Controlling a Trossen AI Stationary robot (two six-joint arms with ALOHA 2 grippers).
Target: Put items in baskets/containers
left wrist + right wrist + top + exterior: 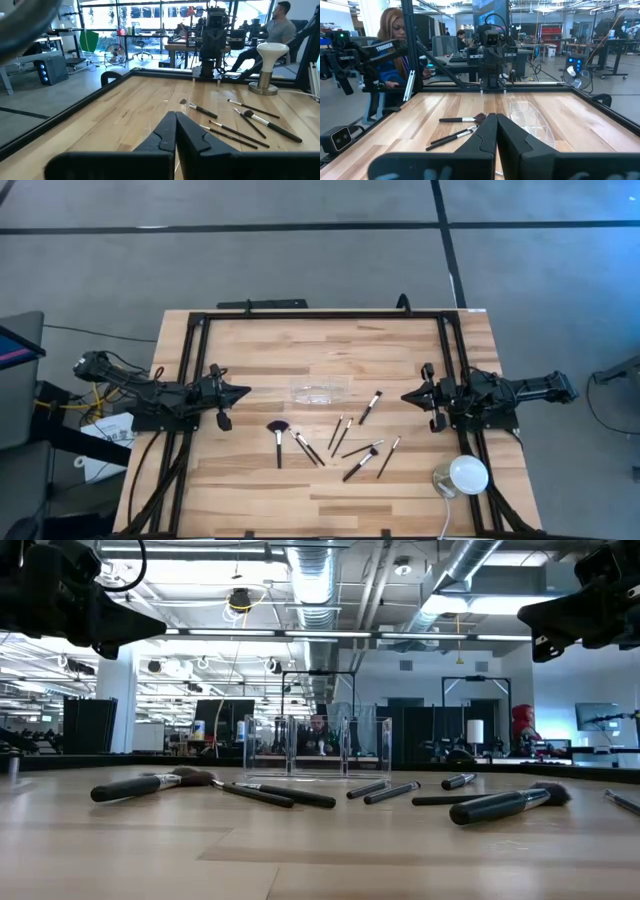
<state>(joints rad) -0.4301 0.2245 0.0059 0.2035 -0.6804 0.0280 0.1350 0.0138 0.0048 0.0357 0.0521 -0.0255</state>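
Nearest the table's front edge, beside its right corner, a white dome-shaped object [467, 474] is seen with a cable running from it. Just behind it, nearer than the clear plastic container [320, 390], the makeup brushes [348, 442] are scattered flat on the wooden table [250, 480]. The fan-headed brush [278, 436] lies at the left of the group, front-left of the container; two dark-handled brushes [307, 448] are side by side next to it. Further brushes are spread toward the right, and one brush [370, 407] lies just right of the container, close to it but apart. The container stands empty near the table's middle, with no brush inside it.

Level with the container, well to its left, the left gripper [240, 392] is held above the table with its fingers pressed together and nothing between them. Well to the container's right, the right gripper [408, 396] is likewise held with fingers pressed together, empty, pointing toward the container.

Beyond the table, seated people are seen in the room.
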